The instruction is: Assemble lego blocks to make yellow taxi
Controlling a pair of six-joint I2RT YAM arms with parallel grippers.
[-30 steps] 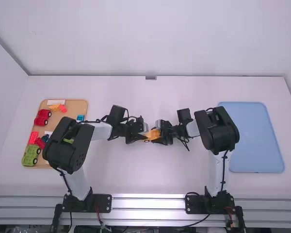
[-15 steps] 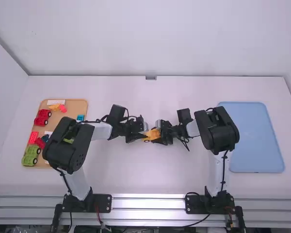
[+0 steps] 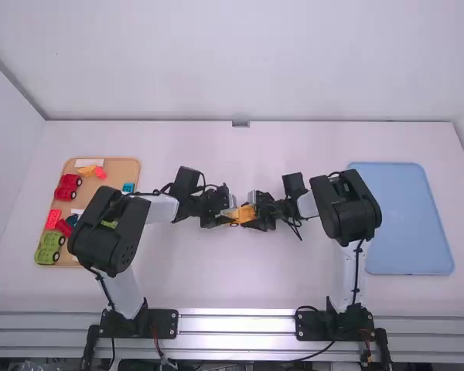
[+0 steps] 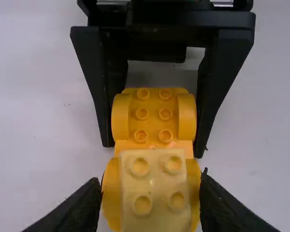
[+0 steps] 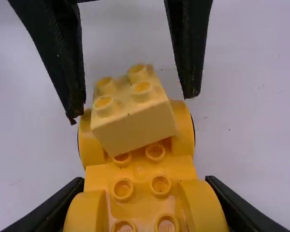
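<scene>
1. When viewed from above, has the yellow car base (image 3: 245, 213) near the middle of the white table (image 3: 240, 286), between the two arms.
2. Pinches the right end of the car base with the right claw (image 3: 253, 217); in its wrist view, shows one finger pressed to each side.
3. At the left end of the car base, holds the left claw (image 3: 230, 212) spread, with one finger on each side of a pale yellow brick (image 5: 135, 126), wider apart than the brick.
4. Carries that brick on top of the car base's left end, turned askew and tilted, studs up, with round studs of the base bare beside it.
5. Cannot tell whether the car base touches the table.
6. Well to the left of the car base, has a tan tray (image 3: 122, 166), partly hidden by the left arm.
7. In the tan tray, holds a red car (image 3: 66, 186), a green car (image 3: 48, 248), a white block (image 3: 90, 162), a small orange piece (image 3: 86, 170), a bright red piece (image 3: 100, 173), a red block (image 3: 53, 219) and a blue block (image 3: 127, 187).
8. Well to the right of the car base, beyond the right arm, has a light blue tray (image 3: 406, 216) flat on the table.
</scene>
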